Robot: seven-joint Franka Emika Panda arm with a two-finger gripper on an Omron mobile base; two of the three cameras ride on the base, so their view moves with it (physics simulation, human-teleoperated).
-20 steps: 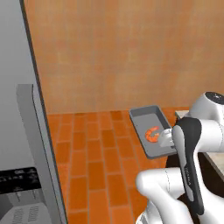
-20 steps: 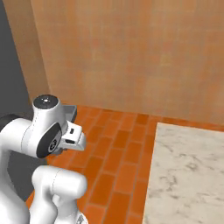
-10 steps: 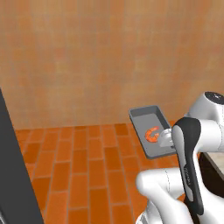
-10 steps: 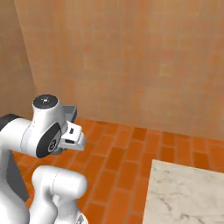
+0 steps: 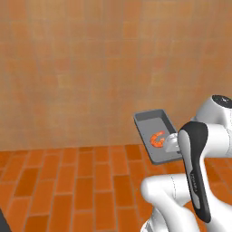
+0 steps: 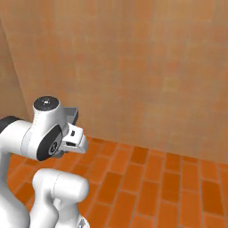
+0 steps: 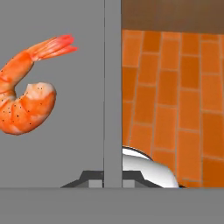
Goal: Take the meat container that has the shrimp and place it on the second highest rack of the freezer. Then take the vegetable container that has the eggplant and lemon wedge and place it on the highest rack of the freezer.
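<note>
1. Grey and hard-looking, the meat container (image 5: pixel 156 135) is a shallow rectangular tray with a low raised rim, held up in the air off the floor, level or close to it, in front of the white arm.
2. The shrimp (image 5: pixel 157 139) lies loose on the tray's flat bottom, toward the side nearest the arm; in the hand view the shrimp (image 7: pixel 27 94) is curled, orange-red, and sits just inside the rim wall (image 7: pixel 112 87).
3. The tool (image 7: pixel 113 180) is clamped narrow on that rim wall at the tray's near long side; its two dark tips stand on either side of the thin wall, so it is holding the container by the edge.
4. Handling, as a judgement: the tray looks stiff and light, so an edge grip should carry it, but all its width hangs out beyond the grip and it may droop or twist if the arm swings fast.
5. The shrimp is unfixed and small against its tray; a tilt toward the far end could send it sliding to the rim, perhaps over it, since the rim is low.
6. The hold is already near the middle of a long side; the present side grip asks for slow, level travel.
7. Beyond the tray stand a plain tan wall (image 5: pixel 81 68) and an orange brick floor (image 5: pixel 72 186).
</note>
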